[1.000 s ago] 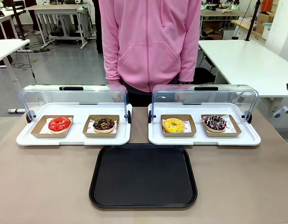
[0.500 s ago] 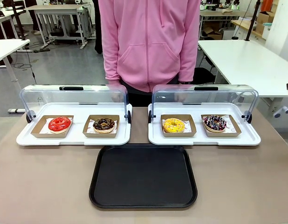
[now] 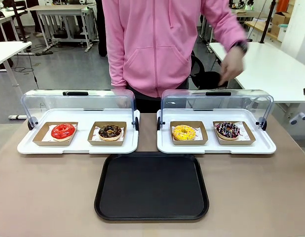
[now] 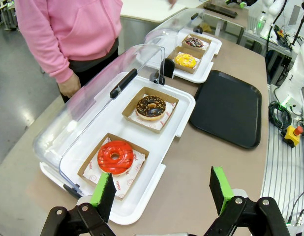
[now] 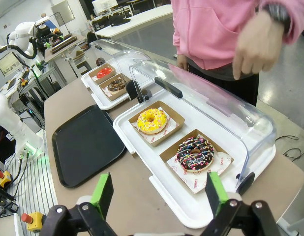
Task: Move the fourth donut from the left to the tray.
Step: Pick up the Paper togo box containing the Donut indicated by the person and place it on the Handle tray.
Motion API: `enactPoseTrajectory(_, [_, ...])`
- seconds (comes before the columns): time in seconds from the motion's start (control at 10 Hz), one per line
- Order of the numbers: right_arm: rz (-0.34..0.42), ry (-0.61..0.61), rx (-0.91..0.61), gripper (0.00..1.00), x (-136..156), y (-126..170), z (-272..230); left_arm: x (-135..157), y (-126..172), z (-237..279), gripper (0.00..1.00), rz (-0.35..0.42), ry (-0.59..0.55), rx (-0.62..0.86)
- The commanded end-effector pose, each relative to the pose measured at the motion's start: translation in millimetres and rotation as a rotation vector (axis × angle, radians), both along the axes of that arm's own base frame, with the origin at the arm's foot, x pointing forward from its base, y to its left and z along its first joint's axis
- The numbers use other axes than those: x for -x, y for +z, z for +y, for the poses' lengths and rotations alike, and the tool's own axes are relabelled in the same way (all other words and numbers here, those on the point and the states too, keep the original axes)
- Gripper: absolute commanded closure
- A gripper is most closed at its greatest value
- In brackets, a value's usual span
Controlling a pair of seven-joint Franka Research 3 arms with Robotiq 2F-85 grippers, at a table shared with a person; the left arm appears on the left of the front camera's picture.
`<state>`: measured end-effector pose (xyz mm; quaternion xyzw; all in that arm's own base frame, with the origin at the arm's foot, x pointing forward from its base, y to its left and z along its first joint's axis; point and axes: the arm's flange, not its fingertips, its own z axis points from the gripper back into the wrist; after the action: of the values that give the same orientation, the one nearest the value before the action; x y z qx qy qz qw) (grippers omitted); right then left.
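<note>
The fourth donut (image 3: 227, 130) is dark chocolate with pink and white stripes, in a brown cardboard holder at the right end of the right white display tray; it also lies close below my right gripper (image 5: 157, 192) as the fourth donut (image 5: 195, 154), and far off as the fourth donut (image 4: 194, 42). The black tray (image 3: 151, 186) lies at the table's front middle, also seen as the tray (image 5: 86, 143) and the tray (image 4: 229, 106). My right gripper stands open above the table edge. My left gripper (image 4: 162, 191) is open too, near the red donut (image 4: 115, 157). The person's hand (image 3: 231, 64) hovers above the right lid.
Two white display trays (image 3: 78, 145) (image 3: 216, 146) with raised clear domed lids stand behind the black tray. They hold a red donut (image 3: 62, 131), a chocolate donut with tan sprinkles (image 3: 110, 131) and a yellow donut (image 3: 184, 132). A person in a pink hoodie (image 3: 157, 44) stands at the far side.
The person's arm on the picture's right has swung up and out, bringing a hand above the right display lid. Donuts and trays have not moved.
</note>
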<state>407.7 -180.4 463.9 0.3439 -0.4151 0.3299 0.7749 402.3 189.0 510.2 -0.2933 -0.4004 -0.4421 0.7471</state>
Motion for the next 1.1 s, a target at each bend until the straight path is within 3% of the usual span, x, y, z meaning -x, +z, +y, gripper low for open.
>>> enactPoseTrajectory(0.0, [-0.029, -0.002, -0.017, 0.0, -2.7, 0.8, 0.9, -0.4, 2.2, 0.0, 0.0, -0.004, -0.003, 0.015])
enactPoseTrajectory(1.0, [-0.029, -0.002, -0.017, 0.0, -2.7, 0.8, 0.9, -0.4, 2.2, 0.0, 0.0, -0.004, -0.003, 0.015])
